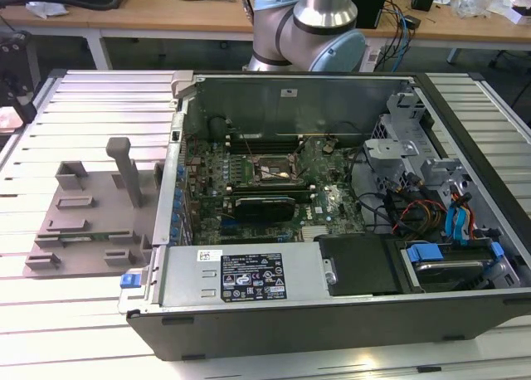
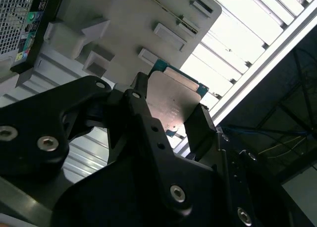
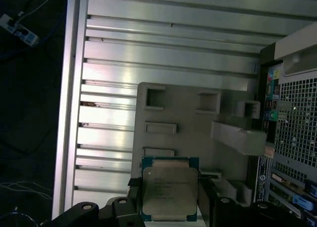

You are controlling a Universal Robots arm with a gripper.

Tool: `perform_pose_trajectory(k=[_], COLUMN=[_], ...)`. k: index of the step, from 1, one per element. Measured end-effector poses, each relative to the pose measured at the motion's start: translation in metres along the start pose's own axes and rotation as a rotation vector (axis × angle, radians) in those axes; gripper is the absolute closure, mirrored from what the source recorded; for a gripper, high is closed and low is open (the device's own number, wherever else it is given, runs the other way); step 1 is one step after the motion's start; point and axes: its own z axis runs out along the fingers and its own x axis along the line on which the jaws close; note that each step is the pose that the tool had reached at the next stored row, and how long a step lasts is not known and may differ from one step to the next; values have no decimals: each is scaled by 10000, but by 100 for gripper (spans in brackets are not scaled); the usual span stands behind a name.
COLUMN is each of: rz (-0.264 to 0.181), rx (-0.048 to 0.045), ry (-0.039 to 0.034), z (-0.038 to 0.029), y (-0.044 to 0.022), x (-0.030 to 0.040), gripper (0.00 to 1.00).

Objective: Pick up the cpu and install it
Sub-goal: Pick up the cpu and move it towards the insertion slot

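The cpu (image 3: 170, 190), a flat square chip with a pale silver top and a thin green rim, sits between my gripper's (image 3: 170, 193) two black fingers (image 3: 133, 188), which press on its opposite edges. The second wrist view gives its underside (image 2: 173, 100), again pinched by the gripper (image 2: 171, 110). Chip and gripper hang above the grey tray (image 3: 188, 118) and the ribbed metal table. In the exterior view the same tray (image 1: 83, 222) lies left of the open computer case (image 1: 249, 276), where the black socket frame (image 1: 270, 171) sits on the motherboard.
A long black heatsink block (image 1: 265, 206) lies just in front of the socket. Drive cages and cables (image 1: 431, 197) fill the case's right side. An upright grey post (image 1: 126, 171) stands on the tray. The arm's base (image 1: 311, 31) rises behind the case.
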Motion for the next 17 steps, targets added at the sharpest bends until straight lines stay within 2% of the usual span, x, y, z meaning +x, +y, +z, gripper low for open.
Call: perform_pose_trajectory(k=[2,5,10,17], rz=[-1,1,0,-1], rx=[1,9,11,12], ry=[0,0,0,0], z=[1,4,7,9], y=[-3,-11,-19,-24], x=[-25,-121,-212,-262], gripper=[45,45,45,45])
